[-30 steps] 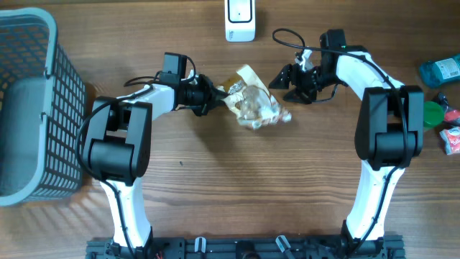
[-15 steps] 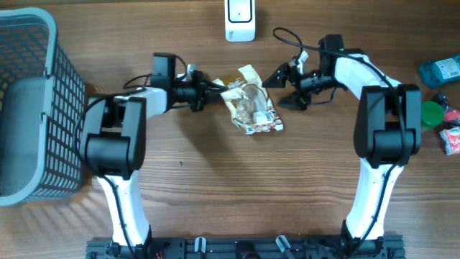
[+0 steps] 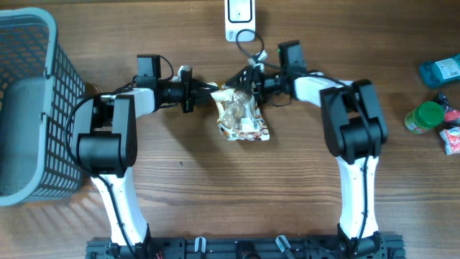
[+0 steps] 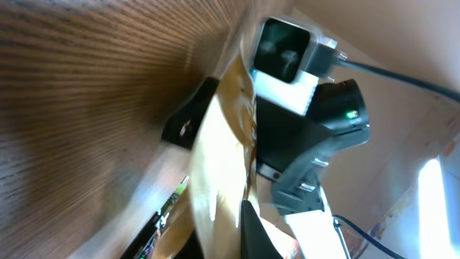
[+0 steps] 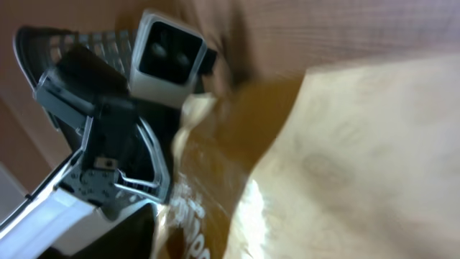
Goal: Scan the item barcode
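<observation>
We see the snack bag (image 3: pixel 241 116) between both pincers. The left gripper (image 3: pixel 207 91) is clamped on its top-left corner. The right gripper (image 3: pixel 246 78) is at its top edge; it's more than half open.

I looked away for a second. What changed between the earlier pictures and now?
The right tool swung left to the upper corner of the bag; it isn't gripping. The left tool, still shut on the bag, drew back left; the bag shifted left and turned. The scanner and basket stayed put.
</observation>
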`<state>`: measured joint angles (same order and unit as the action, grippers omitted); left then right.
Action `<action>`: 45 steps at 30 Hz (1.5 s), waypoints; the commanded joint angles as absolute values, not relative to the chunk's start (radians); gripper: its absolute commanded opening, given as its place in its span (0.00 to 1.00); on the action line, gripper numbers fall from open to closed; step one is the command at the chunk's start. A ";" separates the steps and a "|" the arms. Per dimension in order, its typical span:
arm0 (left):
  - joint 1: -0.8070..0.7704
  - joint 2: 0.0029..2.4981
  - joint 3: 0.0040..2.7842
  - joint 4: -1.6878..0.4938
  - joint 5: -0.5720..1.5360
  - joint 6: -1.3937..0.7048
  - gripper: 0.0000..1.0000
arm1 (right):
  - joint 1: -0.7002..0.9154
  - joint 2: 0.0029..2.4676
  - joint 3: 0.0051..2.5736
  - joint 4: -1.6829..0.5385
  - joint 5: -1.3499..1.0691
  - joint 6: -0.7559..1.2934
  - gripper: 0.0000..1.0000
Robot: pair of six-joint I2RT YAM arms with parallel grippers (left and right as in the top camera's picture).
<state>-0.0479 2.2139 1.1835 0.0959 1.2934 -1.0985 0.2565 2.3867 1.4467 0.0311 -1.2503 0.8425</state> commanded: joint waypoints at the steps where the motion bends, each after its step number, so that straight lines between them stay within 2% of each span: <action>1: -0.047 2.232 1.177 0.098 1.323 -1.106 0.04 | 0.255 2.451 1.425 0.053 -1.363 0.938 0.49; 2: -0.044 2.232 1.177 0.098 1.320 -1.104 0.04 | 0.243 2.451 1.424 0.051 -1.363 0.925 0.52; 3: -0.040 2.232 1.177 0.098 1.320 -1.099 0.04 | 0.224 2.451 1.422 0.051 -1.363 0.912 0.61; 5: -0.027 2.232 1.177 0.096 1.320 -1.077 0.04 | 0.181 2.451 1.420 0.051 -1.398 0.881 0.82; 7: -0.016 2.232 1.177 0.094 1.319 -1.077 0.04 | 0.147 2.451 1.418 0.051 -1.468 0.862 0.72; 9: -0.015 2.232 1.177 0.094 1.315 -1.077 0.04 | 0.141 2.451 1.418 0.052 -1.498 0.859 0.72; 12: -0.015 2.232 1.177 0.094 1.295 -1.077 0.04 | 0.146 2.451 1.418 0.051 -1.531 0.829 0.63; 14: -0.015 2.232 1.177 0.094 1.293 -1.077 0.04 | 0.149 2.451 1.418 0.052 -1.534 0.829 0.64; 17: -0.017 2.232 1.177 0.094 1.293 -1.078 0.04 | 0.164 2.451 1.418 0.052 -1.515 0.815 0.70; 20: -0.018 2.232 1.177 0.094 1.292 -1.078 0.04 | 0.189 2.451 1.418 0.052 -1.504 0.809 0.64; 24: -0.018 2.232 1.177 0.094 1.293 -1.078 0.04 | 0.226 2.451 1.407 0.049 -1.423 0.785 0.64; 26: -0.018 2.232 1.177 0.094 1.293 -1.078 0.04 | 0.237 2.451 1.399 0.048 -1.401 0.781 0.57; 31: -0.018 2.232 1.177 0.094 1.293 -1.078 0.04 | 0.231 2.451 1.399 0.049 -1.401 0.776 0.27; 33: -0.018 2.232 1.177 0.094 1.293 -1.078 0.04 | 0.231 2.451 1.399 0.049 -1.401 0.760 0.19; 35: -0.018 2.232 1.177 0.094 1.293 -1.078 0.04 | 0.231 2.451 1.399 0.050 -1.401 0.747 0.17; 37: -0.018 2.232 1.177 0.094 1.292 -1.078 0.14 | 0.231 2.451 1.399 0.051 -1.402 0.735 0.14; 40: -0.018 2.232 1.177 0.094 1.291 -1.078 0.49 | 0.231 2.449 1.399 0.061 -1.422 0.733 0.08; 41: -0.018 2.232 1.177 0.094 1.290 -1.078 0.62 | 0.231 2.448 1.399 0.071 -1.433 0.735 0.06; 42: -0.017 2.232 1.177 0.094 1.290 -1.078 0.84 | 0.231 2.445 1.399 0.084 -1.442 0.737 0.05; 43: -0.017 2.232 1.177 0.094 1.290 -1.078 1.00 | 0.231 2.442 1.399 0.093 -1.445 0.738 0.05; 45: -0.017 2.232 1.177 0.094 1.290 -1.078 1.00 | 0.231 2.427 1.399 0.094 -1.444 0.740 0.05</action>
